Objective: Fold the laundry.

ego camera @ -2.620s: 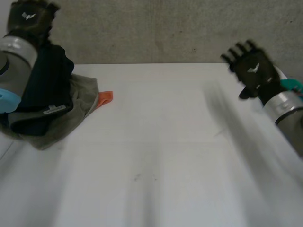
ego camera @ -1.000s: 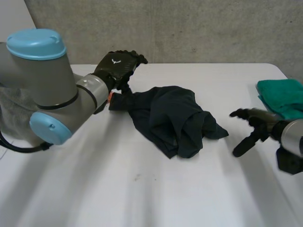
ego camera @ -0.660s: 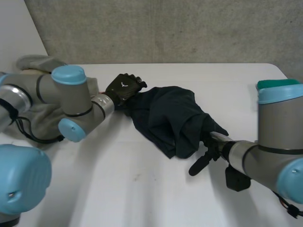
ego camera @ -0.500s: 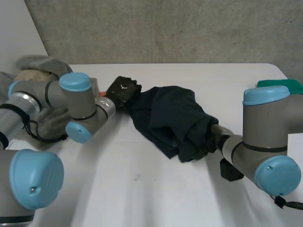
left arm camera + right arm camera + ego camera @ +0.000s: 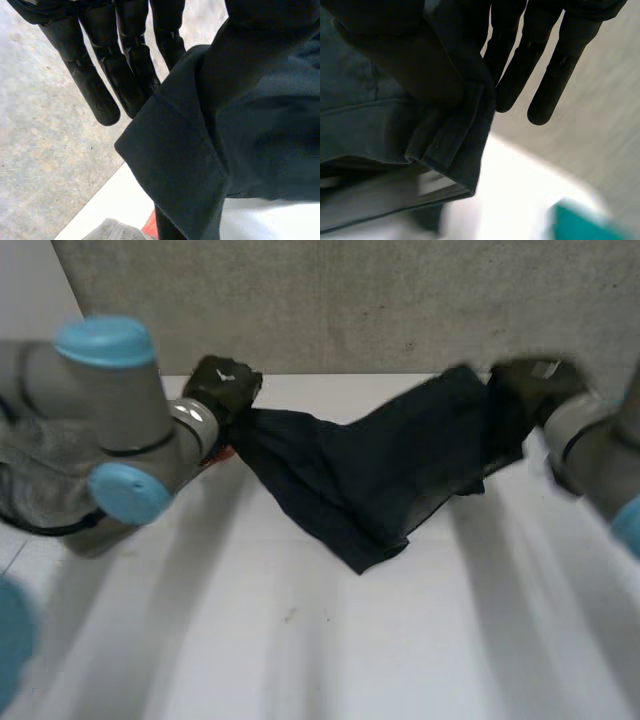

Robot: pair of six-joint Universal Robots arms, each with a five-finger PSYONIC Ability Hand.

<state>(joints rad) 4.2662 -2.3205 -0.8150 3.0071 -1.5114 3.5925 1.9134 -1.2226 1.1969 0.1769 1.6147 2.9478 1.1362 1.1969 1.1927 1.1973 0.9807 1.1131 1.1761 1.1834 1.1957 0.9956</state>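
Observation:
A dark navy garment (image 5: 380, 470) hangs stretched between my two hands above the white table (image 5: 300, 640), and its lowest fold sags to the tabletop. My left hand (image 5: 225, 382) grips the garment's left end at the back left. In the left wrist view a hemmed edge of the garment (image 5: 250, 140) lies pinched beside the straight fingers (image 5: 95, 85). My right hand (image 5: 525, 382) is raised at the back right and holds the other end. There the folded hem (image 5: 375, 95) is clamped next to the fingers (image 5: 545, 65).
A pile of grey cloth (image 5: 40, 480) lies at the table's left behind my left arm, with an orange scrap (image 5: 215, 455) at its edge. A teal cloth (image 5: 585, 222) lies on the table below my right hand. A concrete wall runs behind the table.
The garment lay crumpled on the table. Both hands closed on its ends, lifted it and pulled it apart, the right hand rising far to the back right.

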